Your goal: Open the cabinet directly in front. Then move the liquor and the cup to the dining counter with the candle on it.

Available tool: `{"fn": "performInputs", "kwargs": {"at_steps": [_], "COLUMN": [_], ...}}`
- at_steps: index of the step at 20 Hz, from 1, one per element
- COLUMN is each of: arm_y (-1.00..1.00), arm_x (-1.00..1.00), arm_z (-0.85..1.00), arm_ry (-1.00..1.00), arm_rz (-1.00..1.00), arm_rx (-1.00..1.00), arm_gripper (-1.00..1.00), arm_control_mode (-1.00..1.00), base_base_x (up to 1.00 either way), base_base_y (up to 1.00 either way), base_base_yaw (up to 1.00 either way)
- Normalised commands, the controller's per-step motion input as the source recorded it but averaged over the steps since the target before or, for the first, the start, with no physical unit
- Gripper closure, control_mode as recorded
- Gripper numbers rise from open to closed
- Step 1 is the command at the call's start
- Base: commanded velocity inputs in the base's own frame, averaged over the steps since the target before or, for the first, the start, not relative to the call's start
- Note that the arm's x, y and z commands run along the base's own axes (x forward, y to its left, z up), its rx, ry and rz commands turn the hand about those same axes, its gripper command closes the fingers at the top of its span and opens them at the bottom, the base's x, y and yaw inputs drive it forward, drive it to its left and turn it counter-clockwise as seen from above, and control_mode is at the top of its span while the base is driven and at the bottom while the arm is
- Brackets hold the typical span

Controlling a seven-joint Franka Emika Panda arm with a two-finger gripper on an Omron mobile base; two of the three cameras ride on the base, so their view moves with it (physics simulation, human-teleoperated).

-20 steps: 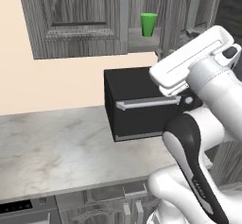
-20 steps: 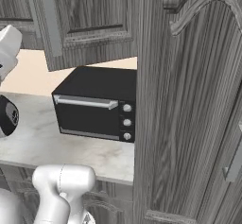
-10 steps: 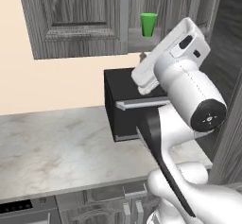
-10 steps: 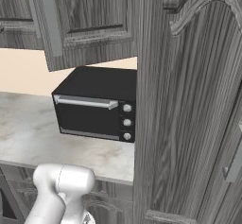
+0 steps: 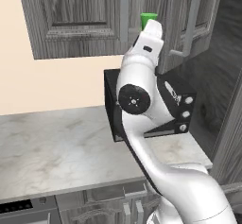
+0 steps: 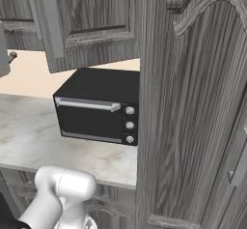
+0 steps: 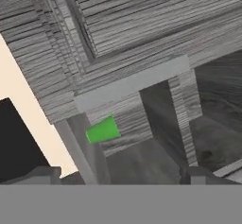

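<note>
Marble surface [image 5: 52, 147] bare at left, black microwave [image 6: 99, 107] against the wall. Above it, cabinet [image 5: 85, 17] with right door swung ajar, exposing green cup [image 7: 102, 130] on the shelf. Gripper [image 7: 120, 175] spread wide, aimed upward, presumably for the cup.

Brightness: we record even, moderate light, flat as rendered.
Shadows: soft and dark inside the open cabinet [image 5: 189, 24].
Glare: a mild sheen on the white arm [image 5: 142, 95].
Sharpness: we note coarse, pixelated wood grain in the hand view.
Edge distortion: we cannot tell.
</note>
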Motion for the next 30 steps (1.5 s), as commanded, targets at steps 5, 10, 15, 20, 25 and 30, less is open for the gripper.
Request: {"fn": "performInputs", "kwargs": {"at_steps": [5, 10, 15, 20, 25, 30], "arm_y": [0.00, -0.02, -0.31, -0.28, 0.00, 0.00], "arm_x": [0.08, 0.02, 0.15, 0.31, 0.47, 0.39], "arm_z": [0.00, 0.00, 0.00, 0.00, -0.08, -0.05], "arm_ry": [0.04, 0.00, 0.00, 0.00, 0.01, 0.01], "arm_rz": [-0.23, -0.19, -0.09, -0.07, -0.04, -0.05], "arm_rx": [-0.11, 0.00, 0.00, 0.00, 0.00, 0.00], "arm_gripper": [-1.00, -1.00, -1.00, -1.00, -1.00, -1.00], "arm_control_mode": [-1.00, -1.00, -1.00, -1.00, -1.00, -1.00], "base_base_x": [0.00, 0.00, 0.00, 0.00, 0.00, 0.00], "base_base_y": [0.00, 0.00, 0.00, 0.00, 0.00, 0.00], "base_base_yaw": [0.00, 0.00, 0.00, 0.00, 0.00, 0.00]}}
